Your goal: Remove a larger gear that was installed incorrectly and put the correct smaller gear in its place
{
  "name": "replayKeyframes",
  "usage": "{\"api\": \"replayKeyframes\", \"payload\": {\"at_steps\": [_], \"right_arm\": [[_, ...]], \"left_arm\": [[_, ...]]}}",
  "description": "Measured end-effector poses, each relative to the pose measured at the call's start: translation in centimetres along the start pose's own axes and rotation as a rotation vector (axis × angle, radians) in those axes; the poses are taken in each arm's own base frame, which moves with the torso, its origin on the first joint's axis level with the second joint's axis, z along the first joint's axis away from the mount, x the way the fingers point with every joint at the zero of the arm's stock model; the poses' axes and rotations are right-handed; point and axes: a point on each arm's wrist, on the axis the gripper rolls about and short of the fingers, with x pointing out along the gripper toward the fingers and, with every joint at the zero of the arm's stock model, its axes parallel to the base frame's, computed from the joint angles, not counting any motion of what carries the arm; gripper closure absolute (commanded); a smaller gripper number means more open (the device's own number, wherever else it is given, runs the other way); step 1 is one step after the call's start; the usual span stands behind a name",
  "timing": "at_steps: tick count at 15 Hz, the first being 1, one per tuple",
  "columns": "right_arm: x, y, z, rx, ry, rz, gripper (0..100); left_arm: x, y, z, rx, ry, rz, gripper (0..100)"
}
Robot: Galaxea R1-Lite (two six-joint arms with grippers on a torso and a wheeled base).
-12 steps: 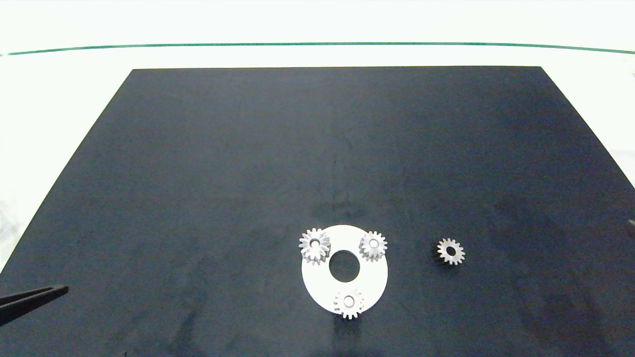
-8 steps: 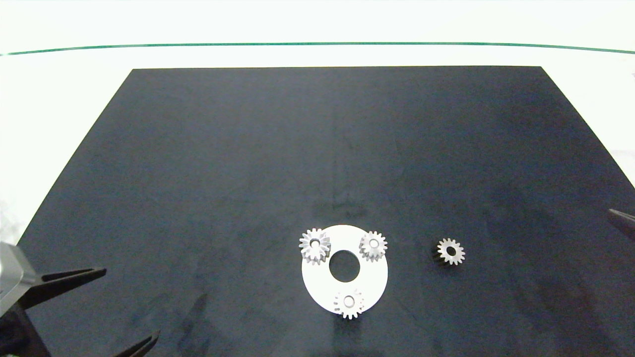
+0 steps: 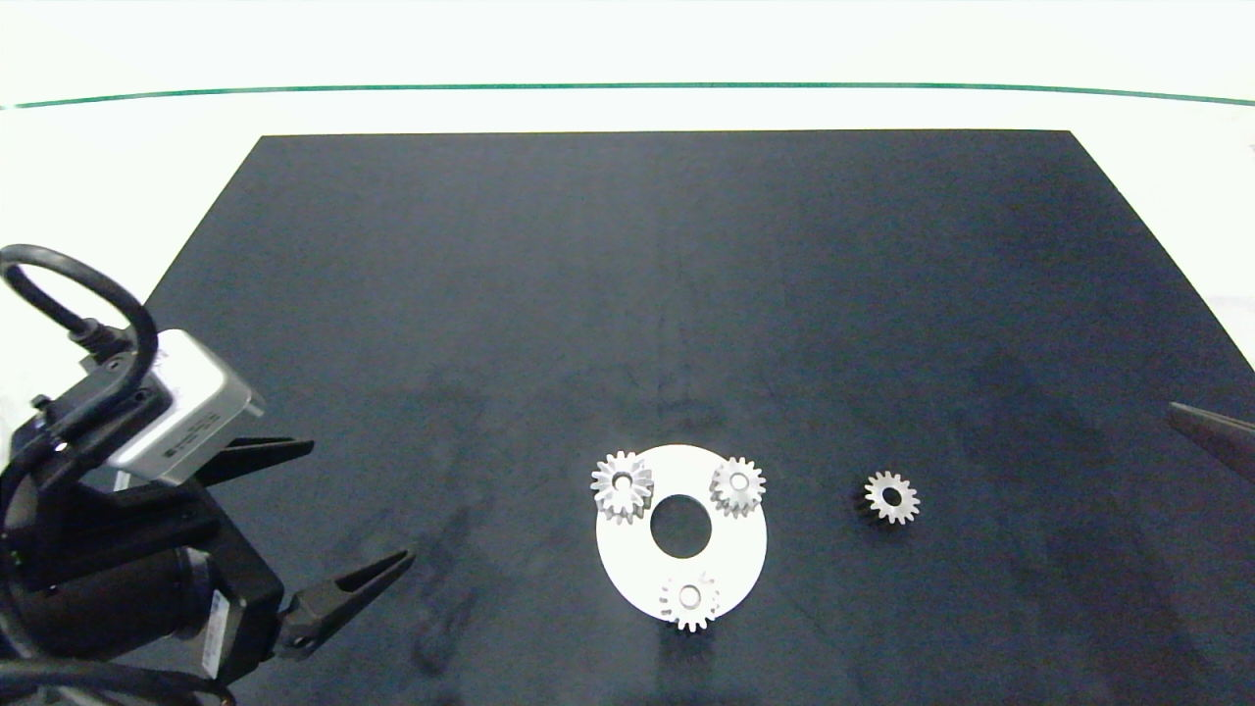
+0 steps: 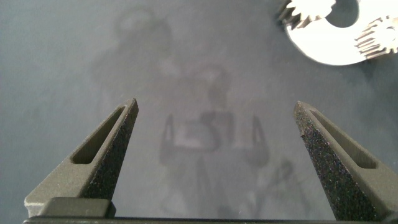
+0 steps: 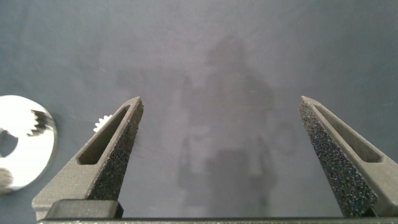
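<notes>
Counter (image 3: 627, 245): dark mat.

White disc (image 3: 637, 564): carries three gears; the larger gear (image 3: 622, 485) sits at its far-left, the smaller gear (image 3: 891, 497) lies loose to its right.

Left claw (image 3: 338, 520): spread wide, well left of the disc.

Right claw (image 5: 221, 143): spread, at the right edge.

Risk: I judge the neighbouring gears crowd the grasp; a tilted lift may drag the disc.

Change: my left claw has advanced far inward; the gears are unmoved.

worktop (image 3: 118, 147): white | on it: black mat (image 3: 627, 294) | on mat: white ring plate (image 3: 637, 564), smaller gear (image 3: 891, 497) apart at its right
</notes>
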Motion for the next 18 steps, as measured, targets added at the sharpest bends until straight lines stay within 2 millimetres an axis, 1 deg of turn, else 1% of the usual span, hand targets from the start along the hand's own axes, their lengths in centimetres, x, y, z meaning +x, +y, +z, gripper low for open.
{"api": "replayKeyframes", "payload": {"at_steps": [2, 5, 8, 9, 11, 14, 16, 18], "right_arm": [[0.6, 0.4, 0.3, 0.022, 0.026, 0.030, 0], [1.0, 0.9, 0.5, 0.014, 0.080, 0.067, 0], [1.0, 1.2, 1.1, 0.006, 0.093, 0.085, 0], [0.9, 1.3, 1.2, 0.005, 0.090, 0.089, 0], [0.9, 1.3, 1.2, 0.004, 0.089, 0.090, 0], [0.9, 1.3, 1.3, 0.005, 0.085, 0.090, 0], [0.9, 1.3, 1.3, 0.005, 0.085, 0.089, 0], [0.9, 1.3, 1.2, 0.006, 0.088, 0.087, 0]], "left_arm": [[0.9, -0.4, 0.6, 0.018, 0.029, -0.020, 0], [2.1, -0.7, 1.1, 0.029, 0.105, -0.047, 0], [3.4, -1.2, 2.9, -0.009, 0.101, -0.047, 0], [3.8, -1.7, 3.5, -0.014, 0.098, -0.050, 0], [4.7, -3.2, 4.5, -0.021, 0.104, -0.033, 0], [6.2, -5.5, 6.1, -0.079, 0.104, 0.004, 0], [7.0, -6.3, 6.2, -0.088, 0.124, 0.021, 0], [7.6, -6.9, 5.8, -0.090, 0.161, 0.029, 0]]}}
